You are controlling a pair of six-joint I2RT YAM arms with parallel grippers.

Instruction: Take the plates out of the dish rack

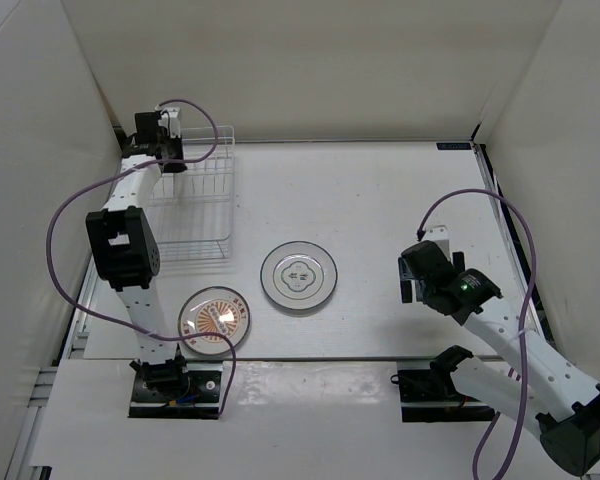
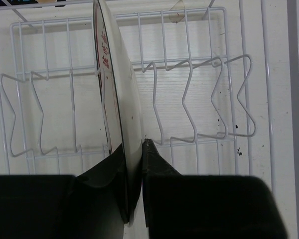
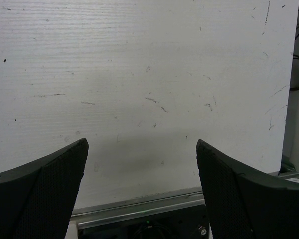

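Observation:
The white wire dish rack stands at the far left of the table. My left gripper is over its far end. In the left wrist view the left gripper is shut on the rim of a white plate that stands edge-on between the tines of the rack; red marks show on its left face. A white-grey plate with a dark centre motif lies flat mid-table. An orange-tan patterned plate lies flat near the front left. My right gripper is open and empty, and so it shows in its wrist view.
White walls enclose the table on three sides; the rack sits close to the left wall. A metal rail runs along the table's near edge below the right gripper. The left arm's purple cable loops beside the rack.

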